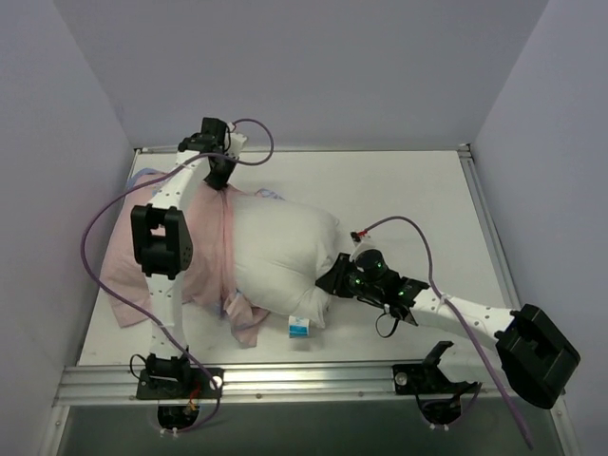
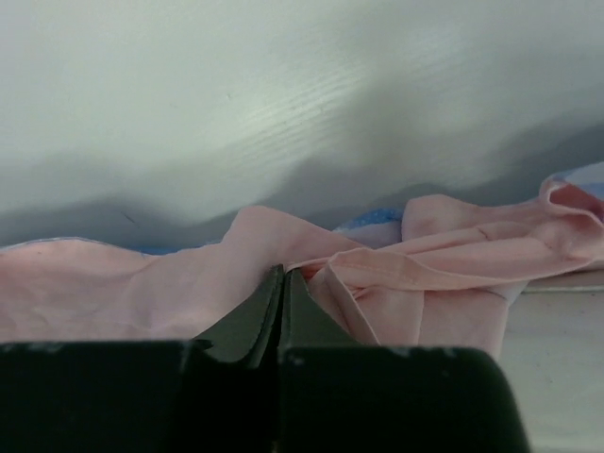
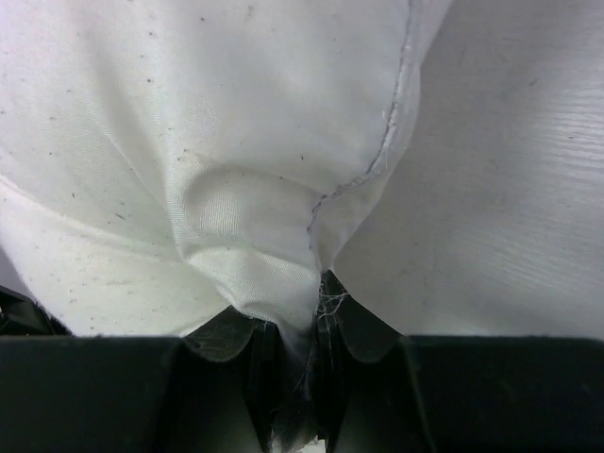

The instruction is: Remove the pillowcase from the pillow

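Pink pillowcase (image 1: 211,249) fabric lies bunched around the left end of the white pillow (image 1: 280,252) at mid-table (image 1: 408,199). Left gripper (image 2: 283,276) is pressed together on a pink fold at the far edge, while right gripper (image 3: 300,311) pinches the pillow's seamed right end.

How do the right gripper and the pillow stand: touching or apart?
Touching. The right wrist view shows it: the right gripper is shut on the pillow, with a bunch of its white fabric pinched between the jaws.
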Motion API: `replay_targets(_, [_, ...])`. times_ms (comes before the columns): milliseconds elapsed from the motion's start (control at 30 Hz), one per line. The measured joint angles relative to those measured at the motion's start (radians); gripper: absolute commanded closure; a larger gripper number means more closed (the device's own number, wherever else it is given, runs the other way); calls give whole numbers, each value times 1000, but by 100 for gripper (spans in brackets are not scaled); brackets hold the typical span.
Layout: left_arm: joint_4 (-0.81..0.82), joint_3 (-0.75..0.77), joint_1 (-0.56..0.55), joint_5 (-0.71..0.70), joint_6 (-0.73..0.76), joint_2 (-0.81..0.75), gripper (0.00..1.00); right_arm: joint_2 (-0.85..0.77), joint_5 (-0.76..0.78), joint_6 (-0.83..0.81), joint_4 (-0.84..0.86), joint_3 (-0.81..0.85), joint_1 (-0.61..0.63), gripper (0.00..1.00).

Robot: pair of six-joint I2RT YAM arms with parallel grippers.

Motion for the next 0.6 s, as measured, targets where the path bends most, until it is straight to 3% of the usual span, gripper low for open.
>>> replay_targets(67, [13, -82, 6, 10, 4, -55, 98, -11, -7, -5, -20, 0, -16, 100])
replay_targets(200, [108, -237, -48, 8, 26, -173, 98, -14, -35, -56, -185, 78, -45, 38])
replay_targets(333, [194, -287, -125, 6, 43, -241, 98, -14, -21, -160, -450, 271, -103, 11])
replay_targets(467, [236, -287, -154, 7, 45, -259, 98, -11, 92, -279, -611, 527, -128, 7])
replay_targets(600, [235, -285, -154, 9, 43, -260, 98, 60, 125, -365, -612, 730, -130, 7])
